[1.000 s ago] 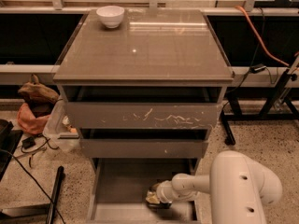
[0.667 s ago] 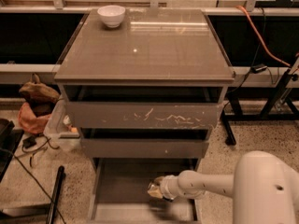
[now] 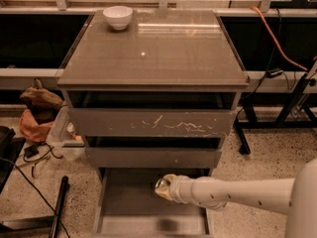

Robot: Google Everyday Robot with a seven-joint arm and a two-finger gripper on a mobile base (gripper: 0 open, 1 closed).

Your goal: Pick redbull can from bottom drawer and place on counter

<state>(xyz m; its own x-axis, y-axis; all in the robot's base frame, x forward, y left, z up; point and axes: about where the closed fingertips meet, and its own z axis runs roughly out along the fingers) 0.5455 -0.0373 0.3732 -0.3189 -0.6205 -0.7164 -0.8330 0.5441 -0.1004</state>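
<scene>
1. gripper point(image 3: 164, 188) hangs over the open bottom drawer point(image 3: 124, 207), at 6 o'clock from the counter point(image 3: 158, 53). arm point(image 3: 237, 195) reaches in from 4 o'clock. fingers look closed on the redbull can point(image 3: 160, 184), nothing else in them.
2. can: only one shiny round end shows, on the gripper's 10 o'clock side, just below the middle drawer front point(image 3: 153, 156). the dark blur on the drawer floor at 6 o'clock from it reads as shadow, so i judge the can is off the floor.
3. handling, my read: light, thin-walled metal, smooth and slippery. dents under a hard squeeze. being round, it can twist in a two-finger pinch.
4. best hold: across mid-body, not the rims. can't tell where along the body the fingers sit.
5. risk: clipping the middle drawer front going up. white bowl point(image 3: 118, 17) sits at 11 o'clock on the counter, so set down well apart from it.
</scene>
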